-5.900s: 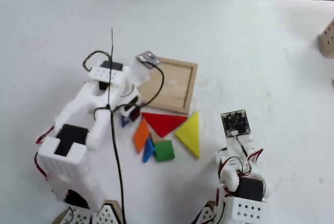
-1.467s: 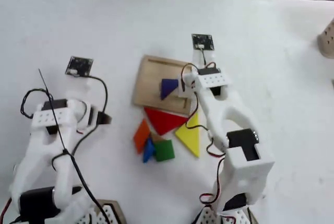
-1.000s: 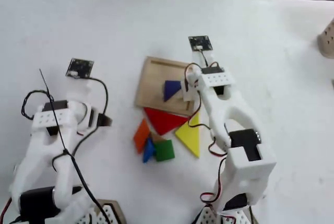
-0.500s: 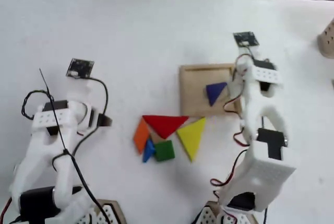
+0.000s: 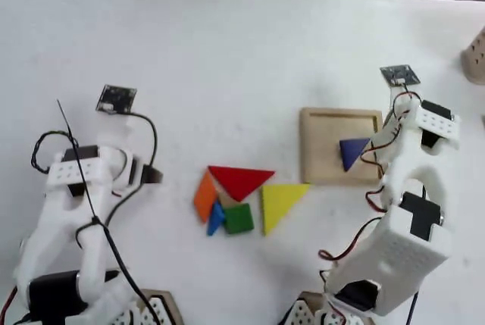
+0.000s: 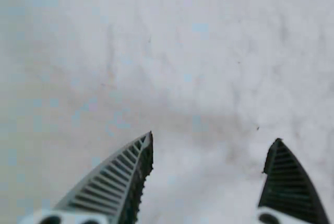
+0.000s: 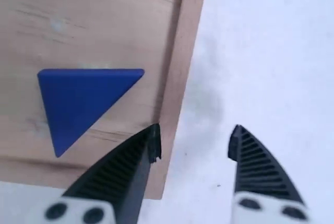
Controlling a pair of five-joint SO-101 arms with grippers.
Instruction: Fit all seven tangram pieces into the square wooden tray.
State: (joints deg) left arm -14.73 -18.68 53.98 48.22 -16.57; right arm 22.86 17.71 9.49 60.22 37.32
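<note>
The square wooden tray (image 5: 322, 151) lies right of the middle of the table with one blue triangle (image 5: 352, 151) in it. The tray (image 7: 104, 20) and its blue triangle (image 7: 78, 101) also sit under the right wrist camera. My right gripper (image 7: 194, 136) is open at the tray's right side, one finger inside the rim (image 7: 185, 62) and the other over bare table. A loose cluster lies left of the tray: red triangle (image 5: 239, 179), yellow triangle (image 5: 279, 202), orange piece (image 5: 204, 195), green square (image 5: 239, 219), small blue piece (image 5: 216, 220). My left gripper (image 6: 209, 148) stands open over bare table, left of the cluster.
A beige perforated object (image 5: 475, 56) stands at the table's far right edge. Wooden arm bases (image 5: 155, 308) sit at the near edge. The left arm's black cable (image 5: 106, 226) loops over the table beside it. White table stretches behind the tray and cluster.
The right arm has dragged the tray with the blue triangle to the right, away from the cluster. The yellow triangle turned and shifted slightly. The left arm, earlier at the tray, now rests at the left.
</note>
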